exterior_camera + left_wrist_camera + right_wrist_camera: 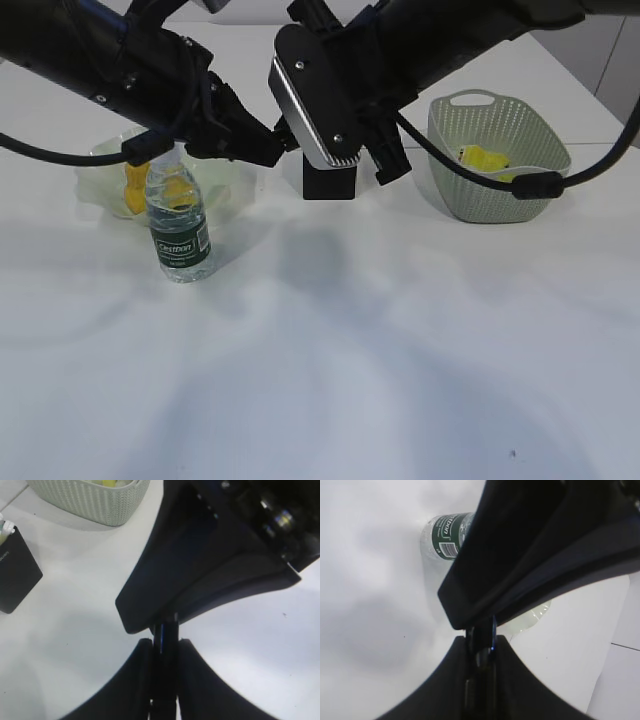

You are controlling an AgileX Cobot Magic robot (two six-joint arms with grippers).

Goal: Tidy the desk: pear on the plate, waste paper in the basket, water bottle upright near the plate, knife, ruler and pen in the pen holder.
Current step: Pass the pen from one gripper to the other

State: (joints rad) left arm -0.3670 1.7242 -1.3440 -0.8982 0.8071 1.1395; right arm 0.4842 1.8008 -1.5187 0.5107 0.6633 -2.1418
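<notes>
Both my arms meet just above the pen holder (328, 185), on its left side, because a slim thing is passing between them there. It is a thin dark stick (165, 632) with a bluish glint. I judge it to be the pen, but so little of it shows that I cannot rule out the knife.

The fingers (142, 655) of my left gripper (164, 645) stand only a sliver apart, clamped on one end of the stick. The fingers (505, 647) of my right gripper (480, 640) are just as narrow and pinch the same stick from the opposite side. So both hands have it at once, tip to tip. I take this for a handover: the right arm sits closer over the pen holder and is probably better placed to drop the stick in upright.

The rest of the desk (350, 380) looks sorted:
- The plate (100, 165) lies well to the left of the pen holder, with the pear (135, 185) on it.
- The water bottle (180, 235) stands upright to the left of the pen holder, just in front of the plate.
- The basket (500, 195) sits to the right of the pen holder, with the waste paper (482, 158) inside it.

From my left wrist, something pale pokes out of the pen holder's top. I cannot tell what it is.
</notes>
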